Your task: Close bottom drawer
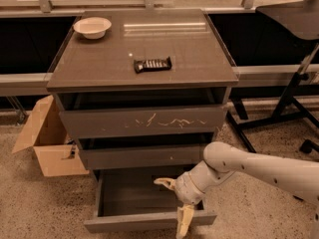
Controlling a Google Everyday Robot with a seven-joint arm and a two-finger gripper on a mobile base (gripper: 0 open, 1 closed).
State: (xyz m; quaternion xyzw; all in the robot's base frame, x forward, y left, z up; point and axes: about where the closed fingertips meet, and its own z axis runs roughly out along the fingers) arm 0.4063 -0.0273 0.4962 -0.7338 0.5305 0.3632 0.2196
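Note:
The bottom drawer point(130, 221) of the grey-brown cabinet is pulled out, and its inside looks empty. Its slim plain front faces the camera at the bottom of the view. My gripper point(174, 204) is at the right part of that front, with its fingers spread open. One fingertip point(163, 182) is over the drawer's inside. The other point(183, 225) hangs down in front of the front panel. I cannot tell whether it touches the panel. The white arm reaches in from the right.
The scratched top drawer point(144, 121) and the middle drawer point(142, 156) are nearly shut. A white bowl point(92, 27) and a dark bar point(152, 64) lie on the cabinet top. A cardboard box point(47, 143) stands at the left, a black stand point(289, 101) at the right.

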